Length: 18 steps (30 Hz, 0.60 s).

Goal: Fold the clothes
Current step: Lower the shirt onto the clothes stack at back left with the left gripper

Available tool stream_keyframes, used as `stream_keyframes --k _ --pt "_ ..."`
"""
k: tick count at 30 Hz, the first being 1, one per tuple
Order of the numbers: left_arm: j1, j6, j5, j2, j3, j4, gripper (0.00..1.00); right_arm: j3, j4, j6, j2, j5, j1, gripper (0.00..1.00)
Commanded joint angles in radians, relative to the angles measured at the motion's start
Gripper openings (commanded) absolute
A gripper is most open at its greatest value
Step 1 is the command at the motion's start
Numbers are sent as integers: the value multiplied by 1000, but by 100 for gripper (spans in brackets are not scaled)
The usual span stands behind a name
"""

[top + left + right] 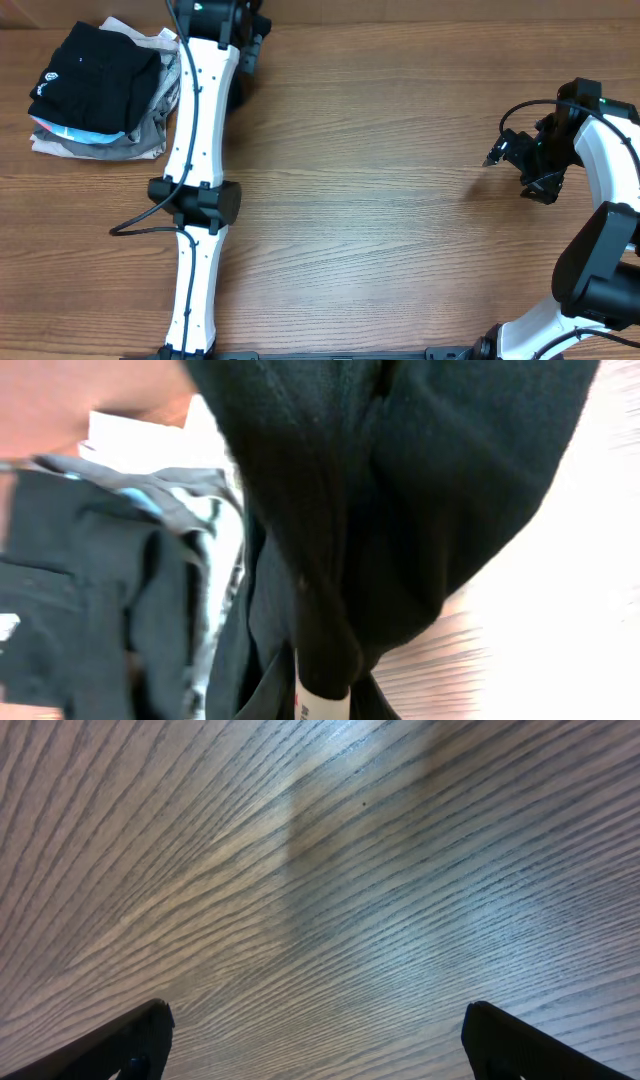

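Observation:
The black shirt (400, 490) fills the left wrist view as a bunched hanging mass, its white neck tag (322, 705) at the bottom edge. My left gripper (245, 50) is at the table's far edge, right of the folded stack, and its fingers are buried in the fabric, closed on the shirt. In the overhead view the arm hides most of the shirt; only a dark bit (238, 93) shows. My right gripper (320, 1050) is open and empty over bare wood at the right side (497, 155).
A stack of folded clothes sits at the far left: a black garment with a round white logo (95, 65) on grey and white garments (100, 140). The stack also shows in the left wrist view (90, 590). The wooden table (380, 200) spreads between the arms.

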Motion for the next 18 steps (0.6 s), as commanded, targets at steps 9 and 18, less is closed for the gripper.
stream_keyframes --k 9,18 --pt "184 221 -81 -244 31 272 4 -5 1 0 -24 -38 4 96" --pt "352 492 18 -250 -8 345 4 -5 -45 0 -24 -45 4 96"
